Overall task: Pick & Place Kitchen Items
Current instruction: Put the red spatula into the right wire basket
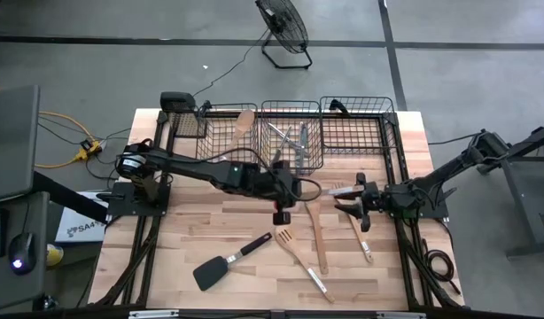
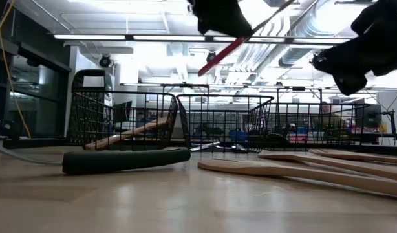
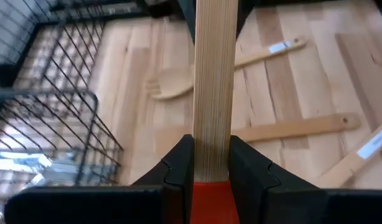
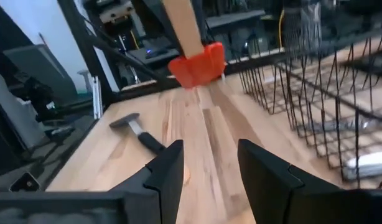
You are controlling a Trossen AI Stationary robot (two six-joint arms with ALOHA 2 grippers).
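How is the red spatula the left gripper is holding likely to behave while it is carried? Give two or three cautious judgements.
The red spatula probably stays stiff: its wooden handle runs straight from the left gripper. It seems light, since two narrow fingers hold it clear of the table. The flat handle may pivot or slip, being clamped near the red head.

Wooden spoons [image 1: 318,232] and a black turner [image 1: 221,263] crowd the middle of the bench [image 1: 157,239]; wire baskets [image 1: 290,133] block the back
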